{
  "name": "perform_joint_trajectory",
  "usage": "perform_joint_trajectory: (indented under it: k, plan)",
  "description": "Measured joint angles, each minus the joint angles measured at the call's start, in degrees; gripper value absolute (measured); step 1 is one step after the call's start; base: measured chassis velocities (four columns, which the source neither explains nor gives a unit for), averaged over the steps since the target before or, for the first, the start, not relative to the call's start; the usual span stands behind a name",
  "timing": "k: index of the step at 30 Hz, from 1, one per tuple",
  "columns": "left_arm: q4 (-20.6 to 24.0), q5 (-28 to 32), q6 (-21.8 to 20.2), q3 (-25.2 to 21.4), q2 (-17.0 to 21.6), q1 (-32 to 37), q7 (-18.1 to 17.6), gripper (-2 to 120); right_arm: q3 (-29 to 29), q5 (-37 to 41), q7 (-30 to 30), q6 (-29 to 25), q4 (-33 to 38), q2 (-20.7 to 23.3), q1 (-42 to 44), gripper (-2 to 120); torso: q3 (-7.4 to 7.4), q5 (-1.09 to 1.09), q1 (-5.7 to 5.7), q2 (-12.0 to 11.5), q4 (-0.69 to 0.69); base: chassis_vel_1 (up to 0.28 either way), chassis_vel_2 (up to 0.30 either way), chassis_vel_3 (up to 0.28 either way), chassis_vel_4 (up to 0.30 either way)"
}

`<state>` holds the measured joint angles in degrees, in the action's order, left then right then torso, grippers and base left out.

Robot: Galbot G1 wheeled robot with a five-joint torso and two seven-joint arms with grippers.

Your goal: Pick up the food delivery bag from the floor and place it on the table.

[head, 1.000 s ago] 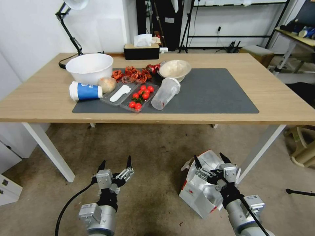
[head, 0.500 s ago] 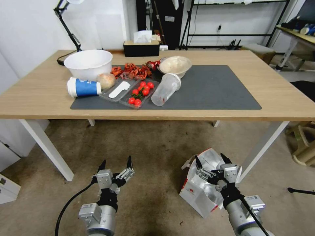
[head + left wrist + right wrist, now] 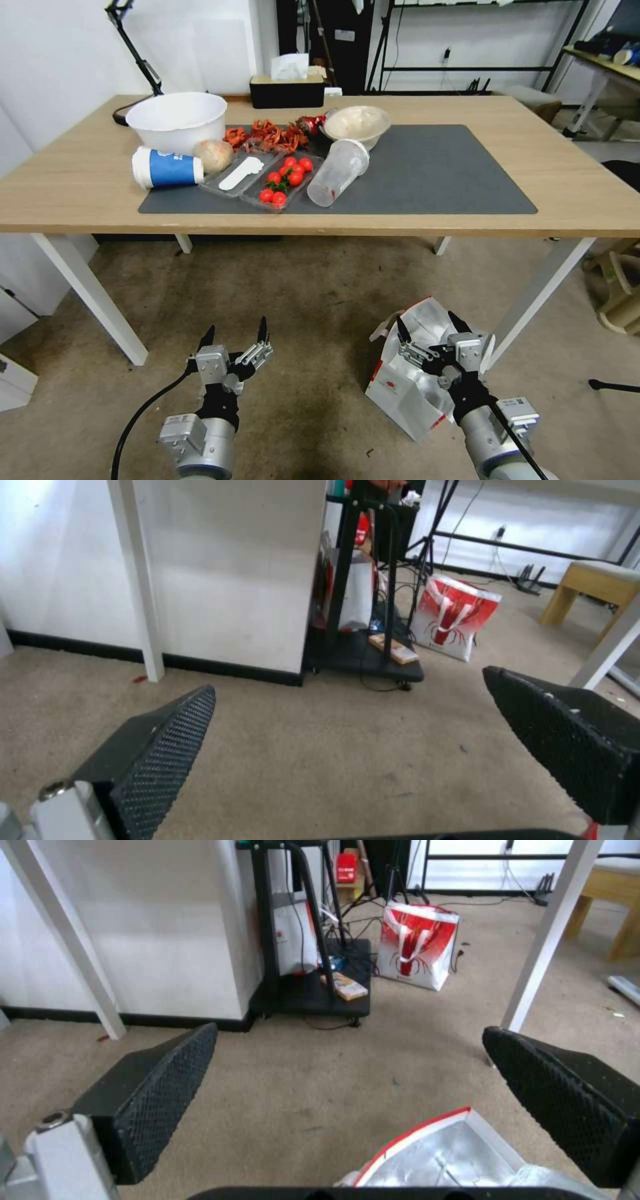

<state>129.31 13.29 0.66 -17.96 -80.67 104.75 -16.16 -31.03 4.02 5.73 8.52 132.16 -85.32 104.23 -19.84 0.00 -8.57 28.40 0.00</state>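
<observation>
On the floor (image 3: 313, 293), just beside a white leg of the tabletop (image 3: 587, 200), the food delivery bag (image 3: 400, 390) stands tilted, its mouth open and foil lining showing. The right pincer (image 3: 428, 325) hangs over that open mouth with its jaws spread wide, gripping nothing; the right wrist view shows the bag's red-edged rim (image 3: 427, 1150) below and between its fingers. The left pincer (image 3: 235, 331) hovers over bare floor well apart from the bag, its jaws also wide.

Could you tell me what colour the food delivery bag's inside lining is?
Silver foil; the food delivery bag shows it best in the right wrist view.
</observation>
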Motion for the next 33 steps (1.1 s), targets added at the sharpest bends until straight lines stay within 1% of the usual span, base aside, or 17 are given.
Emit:
perform_joint_trajectory:
  k: [13,16,21,24,33]
  plan:
    - [-0.35,-0.02,0.02,-0.04,-0.22,-0.18,-0.17,100,-0.08,0.53,0.0,0.1,-0.31,0.24,-0.23,100,1.67,0.0,0.94,-2.6,0.0,0.0,0.0,0.0,0.0]
    - [-0.36,-0.13,0.04,-0.04,-0.32,-0.18,-0.19,100,-0.13,0.69,0.0,0.16,-0.49,0.33,-0.28,100,2.31,0.0,1.29,-3.6,0.0,0.0,0.0,0.0,0.0]
    - [-0.44,-0.15,0.04,-0.04,-0.33,-0.21,-0.2,100,-0.15,0.76,-0.01,0.17,-0.55,0.34,-0.32,100,2.75,0.0,1.53,-4.27,0.0,0.0,0.0,0.0,0.0]
    - [-0.48,-0.16,0.04,-0.05,-0.37,-0.21,-0.2,100,-0.17,0.79,-0.02,0.21,-0.57,0.37,-0.39,100,3.39,0.0,1.87,-5.26,0.0,0.0,0.0,0.0,0.0]
    - [-0.64,-0.2,0.1,-0.05,-0.43,-0.26,-0.19,100,-0.19,0.81,-0.02,0.23,-0.65,0.39,-0.44,100,4.25,0.0,2.24,-6.51,0.0,0.0,0.0,0.0,0.0]
